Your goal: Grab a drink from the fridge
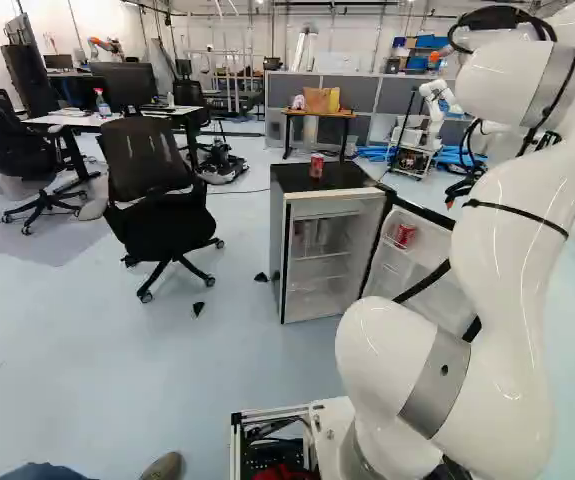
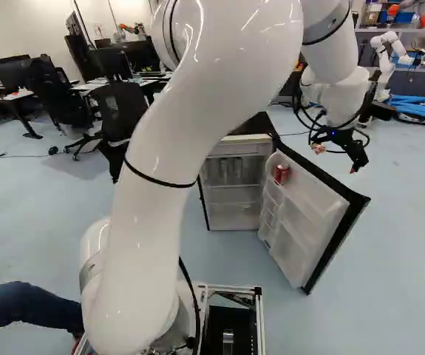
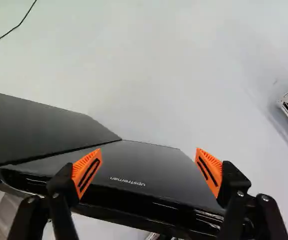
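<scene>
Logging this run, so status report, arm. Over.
Black two-fingered end effector open, empty. One red drink can in open black-and-white fridge door, another red can atop fridge. Door likely obstructs approach to first.

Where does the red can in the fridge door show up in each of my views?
Left base view: right of the middle, the can sits high in the open door, left of the arm.
Right base view: right of the middle, the can, near the door's hinge side.
Wrist view: not in it.
Shared landmark: the fridge, its black outside showing between the open fingers.
</scene>
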Robot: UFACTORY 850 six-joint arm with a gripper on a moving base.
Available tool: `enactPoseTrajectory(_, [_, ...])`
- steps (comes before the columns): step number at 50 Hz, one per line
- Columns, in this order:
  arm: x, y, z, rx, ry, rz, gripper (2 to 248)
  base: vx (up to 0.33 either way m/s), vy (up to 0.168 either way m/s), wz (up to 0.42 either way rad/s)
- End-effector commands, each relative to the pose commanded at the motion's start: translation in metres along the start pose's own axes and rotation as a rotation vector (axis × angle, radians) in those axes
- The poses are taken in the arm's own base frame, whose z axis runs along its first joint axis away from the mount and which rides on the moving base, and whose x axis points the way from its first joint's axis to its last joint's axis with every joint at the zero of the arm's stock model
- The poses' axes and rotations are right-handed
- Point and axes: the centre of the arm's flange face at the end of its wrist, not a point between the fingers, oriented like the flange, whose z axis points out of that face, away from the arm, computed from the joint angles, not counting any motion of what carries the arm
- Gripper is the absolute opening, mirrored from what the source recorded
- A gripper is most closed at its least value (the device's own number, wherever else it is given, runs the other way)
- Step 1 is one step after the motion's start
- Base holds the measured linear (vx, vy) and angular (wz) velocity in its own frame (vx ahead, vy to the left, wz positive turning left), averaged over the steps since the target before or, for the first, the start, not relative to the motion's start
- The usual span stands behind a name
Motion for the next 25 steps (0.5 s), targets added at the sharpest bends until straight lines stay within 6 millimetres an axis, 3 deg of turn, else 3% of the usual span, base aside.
enactPoseTrajectory(25, [0.001,0.006,0.014,0.012,-0.056,0.041,247,0.0,0.0,0.0])
